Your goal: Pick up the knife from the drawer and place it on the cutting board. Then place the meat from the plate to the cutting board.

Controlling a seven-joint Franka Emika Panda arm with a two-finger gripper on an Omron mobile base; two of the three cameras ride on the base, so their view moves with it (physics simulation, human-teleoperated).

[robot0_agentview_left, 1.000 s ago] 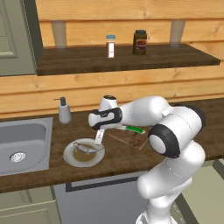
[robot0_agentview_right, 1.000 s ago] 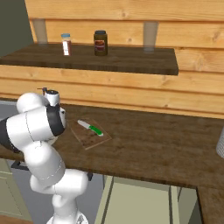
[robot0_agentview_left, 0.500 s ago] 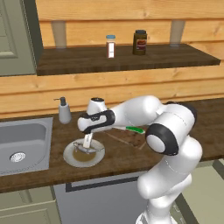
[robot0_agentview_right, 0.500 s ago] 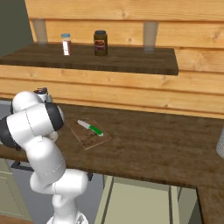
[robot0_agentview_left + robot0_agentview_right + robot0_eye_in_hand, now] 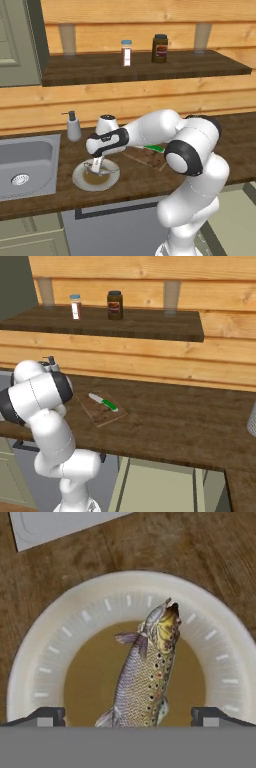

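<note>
The pincer [image 5: 96, 166] is hanging just over the plate [image 5: 80, 179], and its two tips are standing wide apart with nothing gripped between them yet. In the hand view the pincer [image 5: 128, 714] is pointing straight down, and the meat [image 5: 145, 675], a little spotted fish, is lying right under it, in the gap between the two tips. The fish is resting on the brown middle of the plate [image 5: 55, 642], with its head pointing away from the pincer and its tail closest to it.

The cutting board [image 5: 101, 408] is lying flat on the counter [image 5: 190, 421], off to one side of the pincer, past the plate and under the bent white arm. The knife [image 5: 102, 401] is lying on top of the board, with its green handle and pale blade showing well in the right base view. In the left base view, the sink [image 5: 22, 167] is sitting on the other side of the pincer, near the plate, and a soap bottle [image 5: 73, 126] is standing behind the plate, by the wall.
</note>
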